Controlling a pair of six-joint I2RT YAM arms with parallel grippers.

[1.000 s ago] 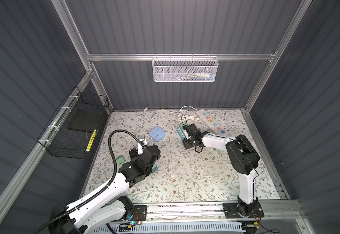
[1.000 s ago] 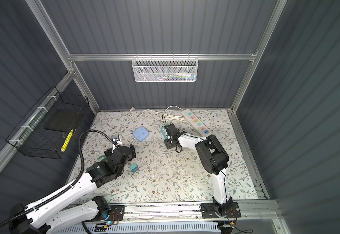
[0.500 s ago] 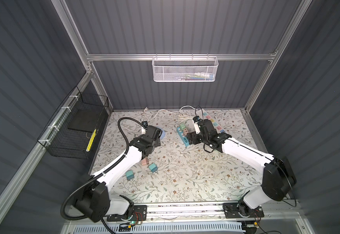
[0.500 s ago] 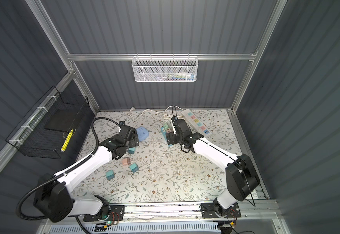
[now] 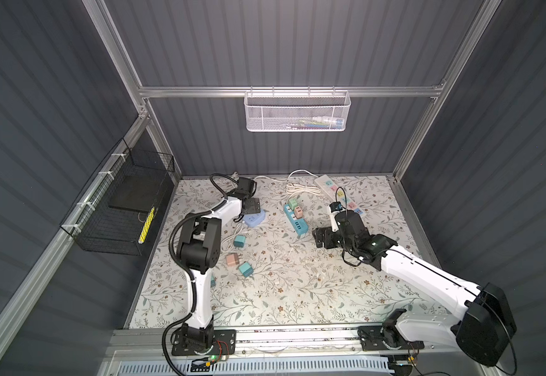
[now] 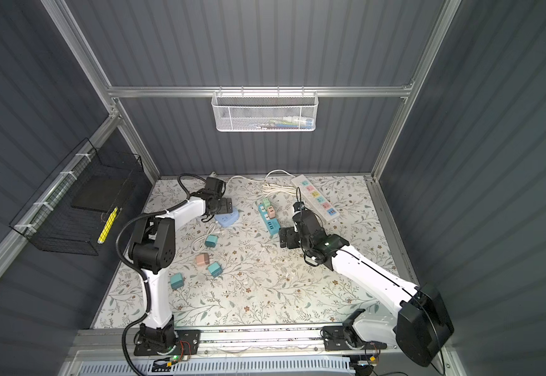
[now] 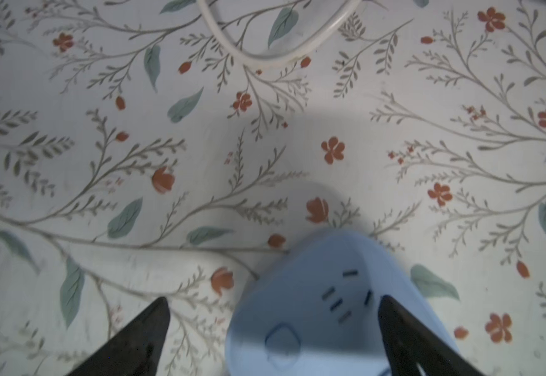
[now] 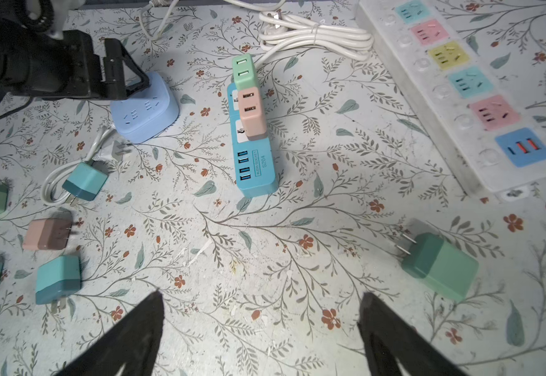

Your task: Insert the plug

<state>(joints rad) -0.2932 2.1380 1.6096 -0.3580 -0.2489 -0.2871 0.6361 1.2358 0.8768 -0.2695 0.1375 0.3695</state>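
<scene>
A blue power strip (image 5: pixel 297 223) (image 8: pixel 255 169) lies mid-table with a green plug (image 8: pixel 245 71) and a pink plug (image 8: pixel 252 112) standing in its sockets. My right gripper (image 5: pixel 319 240) (image 8: pixel 261 294) hangs open and empty just in front and to the right of it. A loose green plug (image 8: pixel 441 265) lies on its side beside that gripper. My left gripper (image 5: pixel 252 206) (image 7: pixel 273 302) is open over a light blue socket cube (image 5: pixel 254 218) (image 7: pixel 330 312), with one finger above the cube's edge and nothing gripped.
A long white power strip (image 5: pixel 340 195) with coloured sockets lies at the back right, its coiled cord (image 8: pixel 314 32) behind the blue strip. Loose teal plugs (image 5: pixel 239 241) (image 5: pixel 246 269) and a pink plug (image 5: pixel 232 260) lie left of centre. A white cable (image 8: pixel 70 169) trails from the cube.
My right gripper has opened and drawn back from the blue strip towards the front right. My left gripper has moved to the back, over the light blue cube.
</scene>
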